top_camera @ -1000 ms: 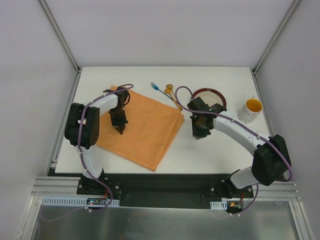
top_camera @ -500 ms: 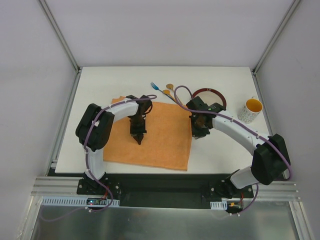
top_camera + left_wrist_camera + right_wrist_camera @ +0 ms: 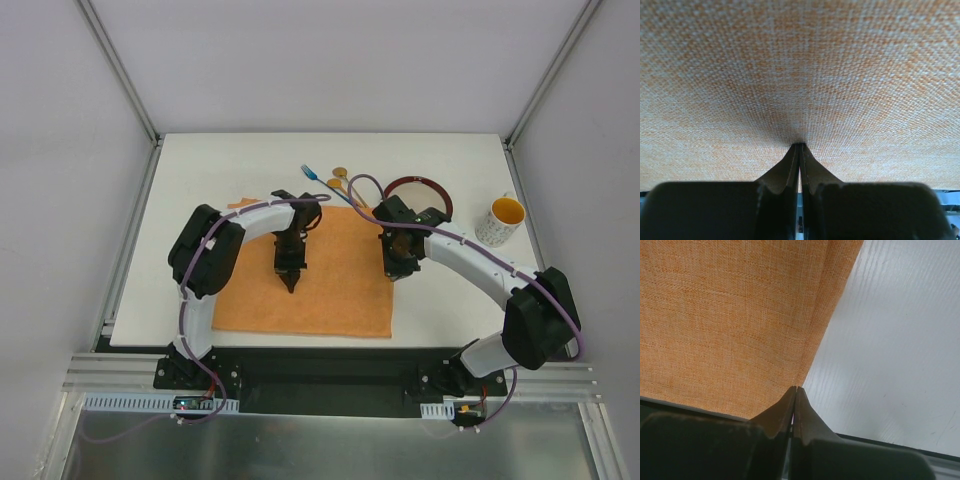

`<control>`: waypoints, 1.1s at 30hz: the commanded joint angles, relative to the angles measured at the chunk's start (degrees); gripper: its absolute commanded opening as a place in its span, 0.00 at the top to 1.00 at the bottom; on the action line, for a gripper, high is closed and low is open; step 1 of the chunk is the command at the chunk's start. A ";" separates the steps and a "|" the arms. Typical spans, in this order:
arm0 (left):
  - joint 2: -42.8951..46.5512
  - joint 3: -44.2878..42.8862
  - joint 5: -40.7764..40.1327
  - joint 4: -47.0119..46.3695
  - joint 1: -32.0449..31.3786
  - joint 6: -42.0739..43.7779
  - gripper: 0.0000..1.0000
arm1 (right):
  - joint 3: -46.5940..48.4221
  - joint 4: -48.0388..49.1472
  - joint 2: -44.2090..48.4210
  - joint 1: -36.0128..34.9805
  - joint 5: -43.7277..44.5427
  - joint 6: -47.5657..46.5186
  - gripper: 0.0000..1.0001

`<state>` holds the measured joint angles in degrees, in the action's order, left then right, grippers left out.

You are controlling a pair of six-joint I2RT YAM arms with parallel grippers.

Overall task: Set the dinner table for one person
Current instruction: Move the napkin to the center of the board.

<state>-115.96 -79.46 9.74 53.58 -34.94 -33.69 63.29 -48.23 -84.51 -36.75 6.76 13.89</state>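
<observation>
Surface: the dinner table [image 3: 450, 310] is a flat white rectangular top. It fills the middle of the overhead view, and the arm bases are bolted along its near edge.
Room: plain pale walls [image 3: 330, 60] close in the far side and both flanks. Grey frame posts [image 3: 118, 68] slant up from the table's far corners.
Near edge: a metal rail [image 3: 330, 388] runs across below the tabletop and carries both bases.
Placemat: an orange cloth placemat [image 3: 340, 300] lies flat on the left-centre of the table, its near edge close to the table's near edge.
Left gripper: the left gripper [image 3: 291, 285] points down onto the middle of the placemat [image 3: 800, 75]. Its fingers are pressed together, tips against the weave. Whether any cloth is pinched between them cannot be told.
Right gripper: the right gripper [image 3: 392, 270] sits at the placemat's right edge [image 3: 730, 315], where cloth meets bare white table [image 3: 900, 350]. Its fingers are closed tight with the tips at that edge. A hold on the cloth cannot be confirmed.
Far right: a dark-rimmed plate [image 3: 420, 180] lies partly behind the right arm. A white mug [image 3: 498, 222] with a yellow inside stands well to its right.
Far centre: a blue-handled utensil [image 3: 312, 173] and yellowish utensils [image 3: 340, 178] lie just beyond the placemat.
</observation>
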 commanded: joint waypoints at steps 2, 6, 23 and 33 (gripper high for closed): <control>-1.73 -1.31 0.99 -4.36 -2.33 -1.90 1.00 | 0.88 1.11 1.27 -0.34 -0.79 -0.44 0.99; 2.84 -1.04 -3.05 -4.01 -2.50 -2.43 1.00 | 0.00 1.73 1.89 -0.34 -1.58 0.00 0.99; 17.96 -0.44 -11.94 -1.55 -2.42 -4.36 1.00 | 2.19 6.12 -5.75 1.32 -8.33 0.17 0.99; 21.66 5.19 -12.55 -1.55 -2.42 -4.98 0.97 | 6.32 6.13 -7.86 18.62 -10.28 -4.83 0.22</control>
<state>-97.62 -74.89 -0.73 50.50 -36.82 -37.78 66.39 -41.98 -91.15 -23.29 -3.38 11.79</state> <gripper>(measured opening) 0.014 0.752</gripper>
